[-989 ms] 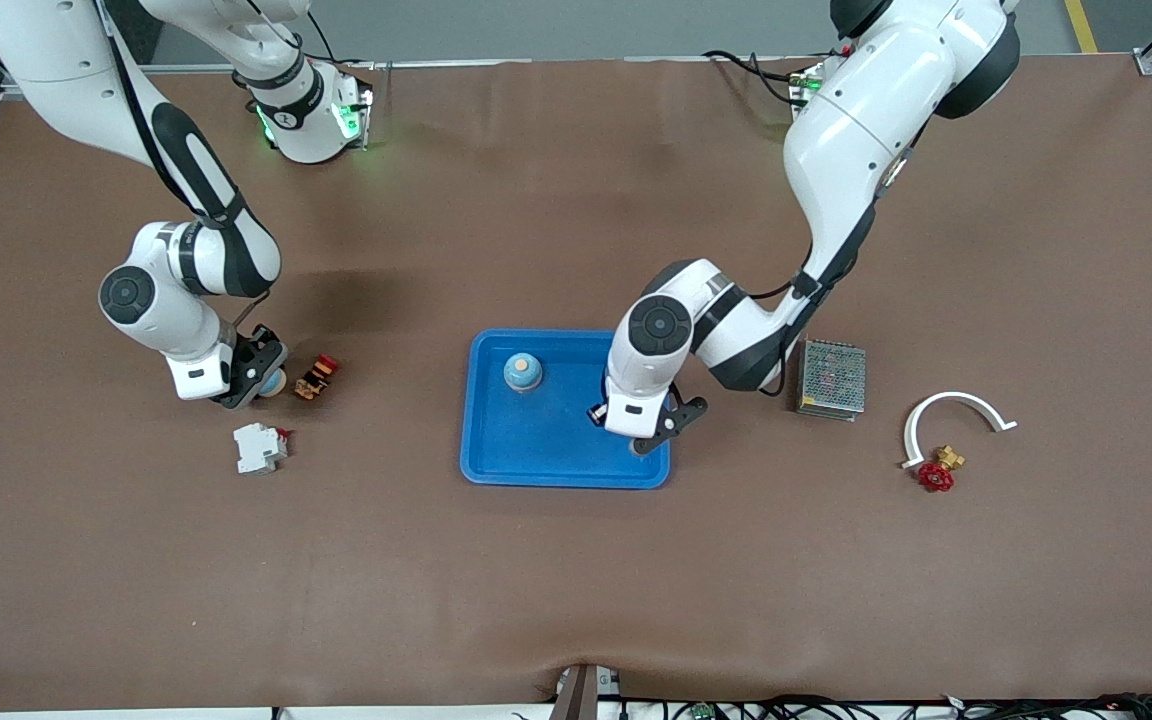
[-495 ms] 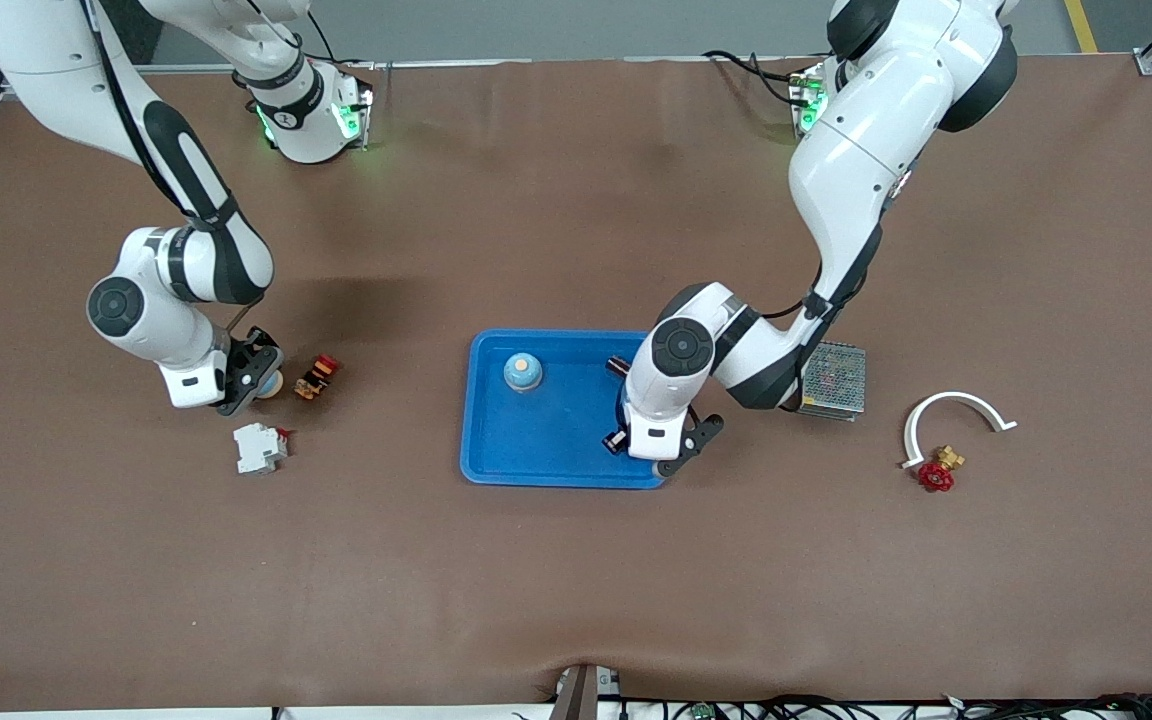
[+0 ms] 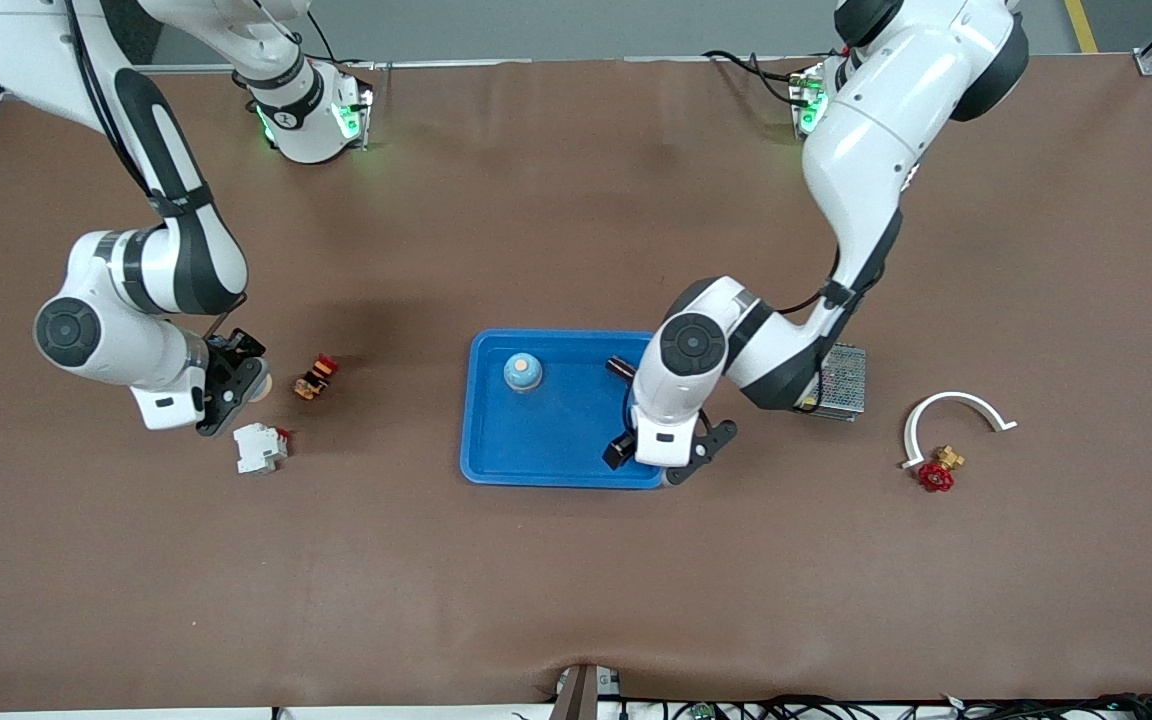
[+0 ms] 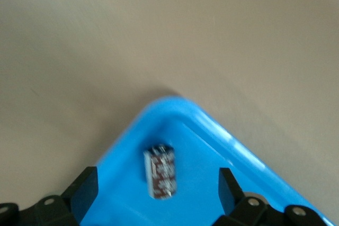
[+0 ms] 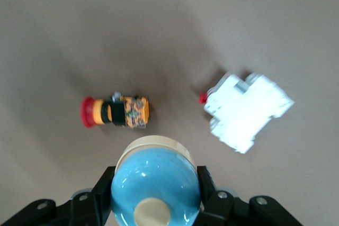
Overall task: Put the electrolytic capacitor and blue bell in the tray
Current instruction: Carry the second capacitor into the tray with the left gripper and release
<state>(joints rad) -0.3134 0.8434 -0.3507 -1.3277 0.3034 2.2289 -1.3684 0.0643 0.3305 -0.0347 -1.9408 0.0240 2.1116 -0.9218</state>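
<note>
Blue tray [image 3: 536, 450] holds one bell [image 3: 522, 372] and, in its front corner on the left arm's side, the electrolytic capacitor [image 4: 160, 171], released below the left gripper [image 4: 156, 186], fingers spread wide. The right gripper [image 5: 154, 191] clamps a second blue bell [image 5: 154, 186] above the worktop [image 3: 576, 580].

No words or numbers can be read anywhere. The capacitor [image 4: 160, 171] in the tray [image 4: 212, 130] has pale marks. They are too blurry to read.
</note>
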